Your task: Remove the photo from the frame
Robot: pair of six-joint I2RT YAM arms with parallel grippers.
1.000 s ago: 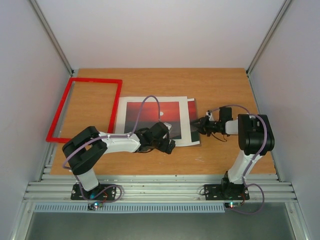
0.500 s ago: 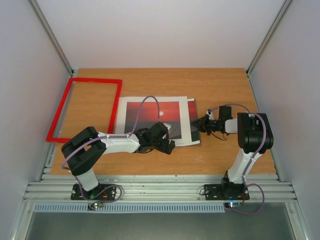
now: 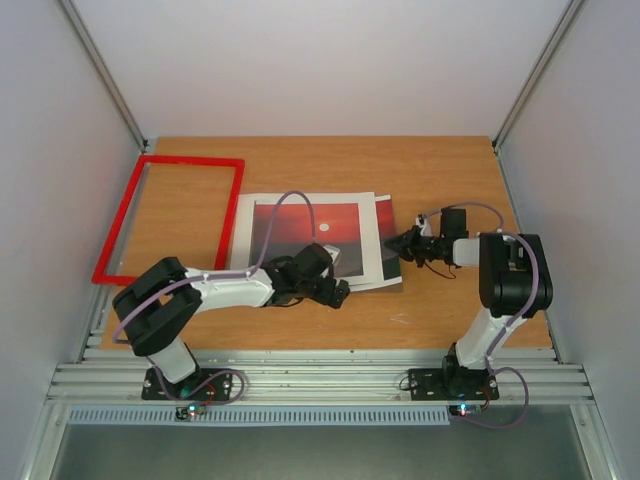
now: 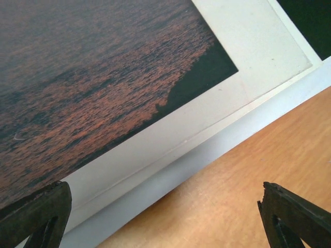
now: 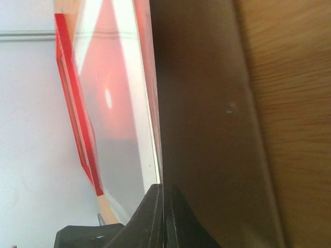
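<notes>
Your left fingers (image 4: 36, 217) hang spread wide over the thin, likely floppy rectangular sunset paper photo (image 3: 300, 228), so pinch its white margin (image 4: 248, 51) between them, while your right fingers (image 5: 147, 222) are pressed together.

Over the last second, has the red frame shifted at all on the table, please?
No. The frame lies in the same spot by the far left corner of the table, its outline unchanged against the table edges.

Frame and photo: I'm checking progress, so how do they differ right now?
The frame is an empty red outline, table showing through; the photo is a solid sunset print with a white margin. The frame lies far left, the photo mid-table. Both are rectangular.
</notes>
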